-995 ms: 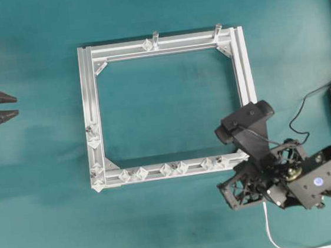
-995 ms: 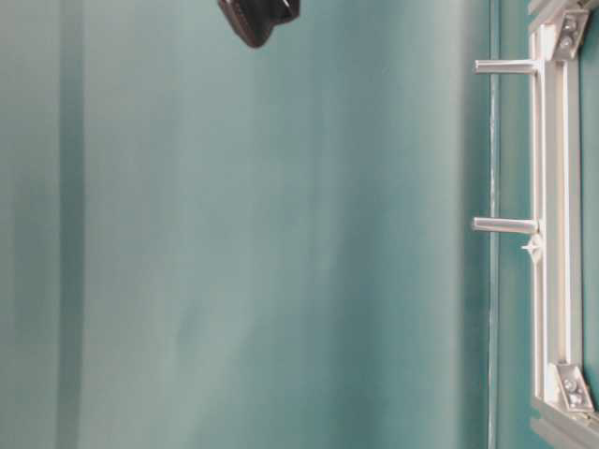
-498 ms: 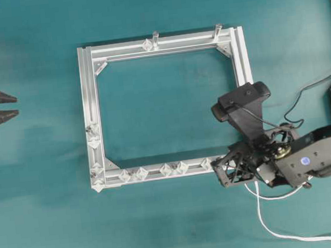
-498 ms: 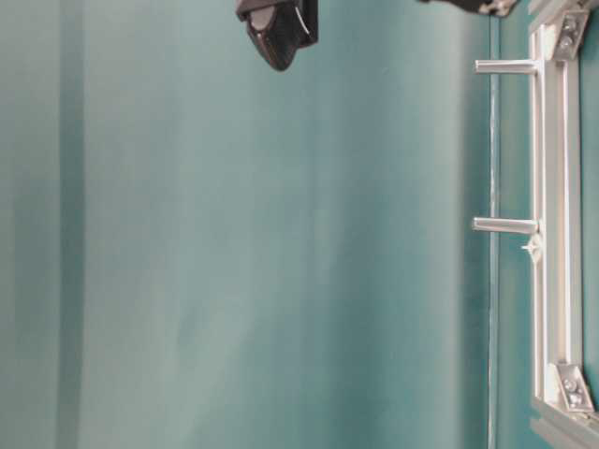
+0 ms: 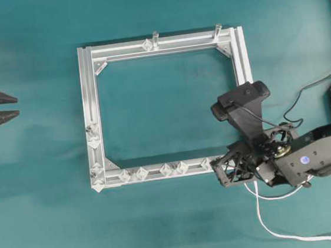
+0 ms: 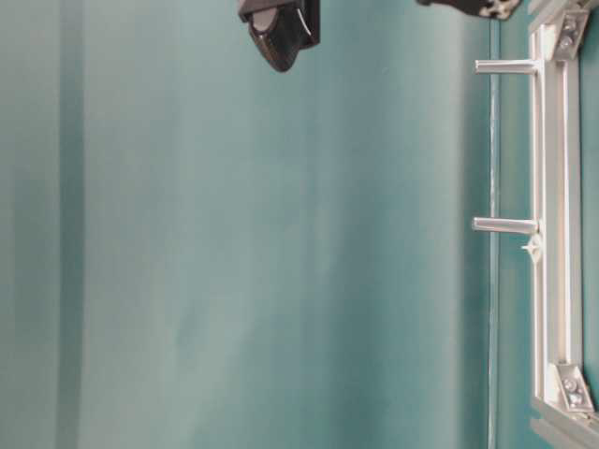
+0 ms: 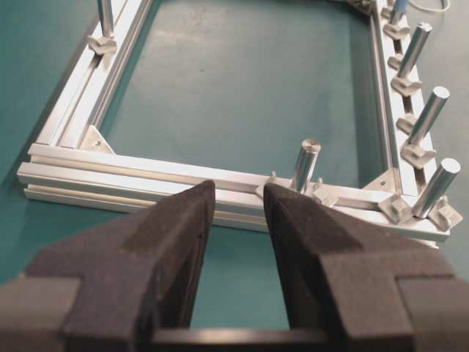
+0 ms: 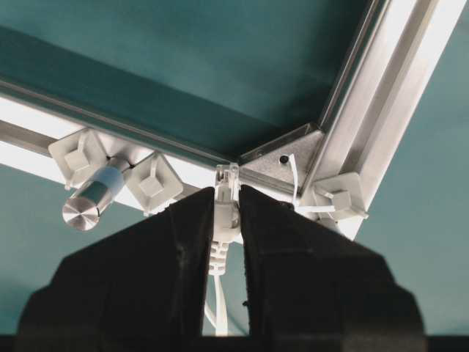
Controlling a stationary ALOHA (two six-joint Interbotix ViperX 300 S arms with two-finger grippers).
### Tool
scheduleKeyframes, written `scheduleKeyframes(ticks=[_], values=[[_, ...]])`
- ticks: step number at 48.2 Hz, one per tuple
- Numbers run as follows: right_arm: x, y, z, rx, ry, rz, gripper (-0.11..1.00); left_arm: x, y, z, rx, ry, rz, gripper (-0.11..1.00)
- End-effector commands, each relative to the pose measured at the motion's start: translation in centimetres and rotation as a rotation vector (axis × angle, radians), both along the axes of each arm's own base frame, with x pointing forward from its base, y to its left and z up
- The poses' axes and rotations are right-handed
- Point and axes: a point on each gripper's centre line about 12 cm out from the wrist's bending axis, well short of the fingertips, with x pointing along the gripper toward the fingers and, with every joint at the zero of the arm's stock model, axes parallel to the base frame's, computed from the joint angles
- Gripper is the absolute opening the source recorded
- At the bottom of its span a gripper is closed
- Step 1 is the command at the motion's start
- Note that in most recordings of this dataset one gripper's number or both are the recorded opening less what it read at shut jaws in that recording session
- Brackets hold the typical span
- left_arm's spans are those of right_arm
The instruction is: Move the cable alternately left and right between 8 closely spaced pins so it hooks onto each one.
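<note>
The right gripper [image 8: 226,213], clenched on the cable's [image 5: 264,217] clear plug [image 8: 226,192], hovers at the frame's [image 5: 88,96] corner, with no pins [image 5: 133,174] hooked; the left gripper [image 7: 236,220] waits released.

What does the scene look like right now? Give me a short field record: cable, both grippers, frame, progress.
cable: white, plug end pinched between the right gripper's fingers, the rest trailing off across the table
right gripper: shut on the cable, at the frame's lower right corner
left gripper: open, empty, away from the frame's left side
frame: aluminium rectangle lying flat on the teal table
pins: along the frame's bottom rail and lower left side
progress: no cable seen around any pin yet
</note>
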Motion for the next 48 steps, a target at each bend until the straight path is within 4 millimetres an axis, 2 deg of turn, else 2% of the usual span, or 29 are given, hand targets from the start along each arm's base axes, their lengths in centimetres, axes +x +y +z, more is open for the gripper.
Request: scheduleKeyframes(ticks=[1, 18, 33, 48], values=[[0.1, -0.1, 1.0, 0.008, -0.032, -0.002, 0.13, 0.2, 0.1, 0.5, 0.001, -0.014, 0.006, 0.38], [0.4, -1.1, 1.1, -0.007, -0.038, -0.018, 0.13, 0.2, 0.1, 0.6, 0.001, -0.015, 0.006, 0.38], [1.3, -4.2, 1.2, -0.054, -0.06, -0.048, 0.13, 0.2, 0.1, 0.6, 0.001, -0.015, 0.003, 0.38], [1.9, -7.3, 0.5, -0.061, -0.092, -0.052, 0.13, 0.2, 0.1, 0.6, 0.001, -0.015, 0.003, 0.38]])
